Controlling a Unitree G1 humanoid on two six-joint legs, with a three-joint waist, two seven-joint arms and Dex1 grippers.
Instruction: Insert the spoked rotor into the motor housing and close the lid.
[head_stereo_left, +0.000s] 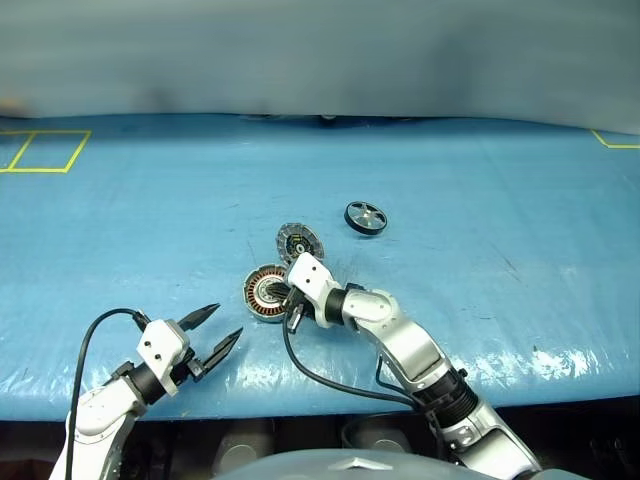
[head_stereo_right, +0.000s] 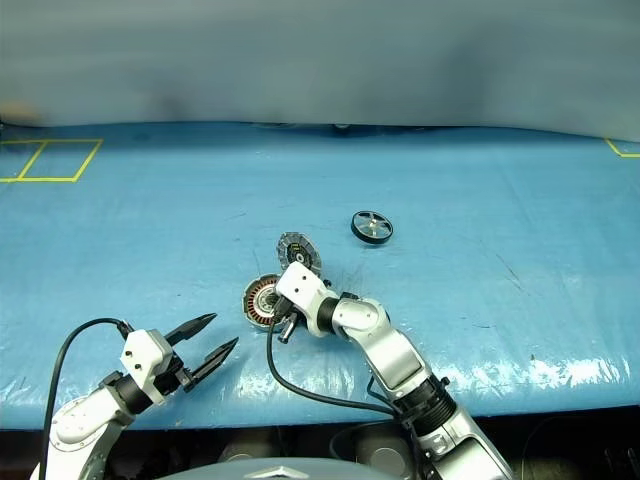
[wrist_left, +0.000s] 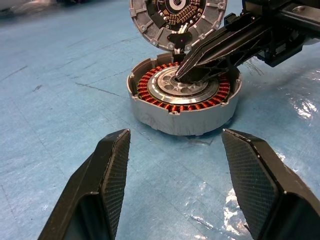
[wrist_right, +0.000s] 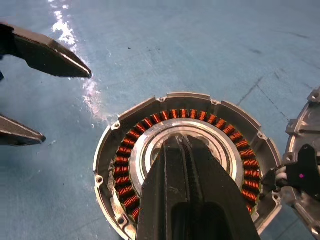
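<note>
The motor housing lies open on the blue table, its copper windings and silver hub showing. The ribbed lid stands tilted up just behind it, joined at the rim. My right gripper is shut, and its tips rest on the hub inside the housing with nothing between them. My left gripper hangs open near the table's front edge, a short way to the left of the housing and pointing at it. The spoked rotor, black-rimmed with silver spokes, lies apart at the back right.
Yellow tape lines mark the table at the far left and far right. A black cable loops from my right wrist over the front edge. Blue table surface stretches to the right of the rotor.
</note>
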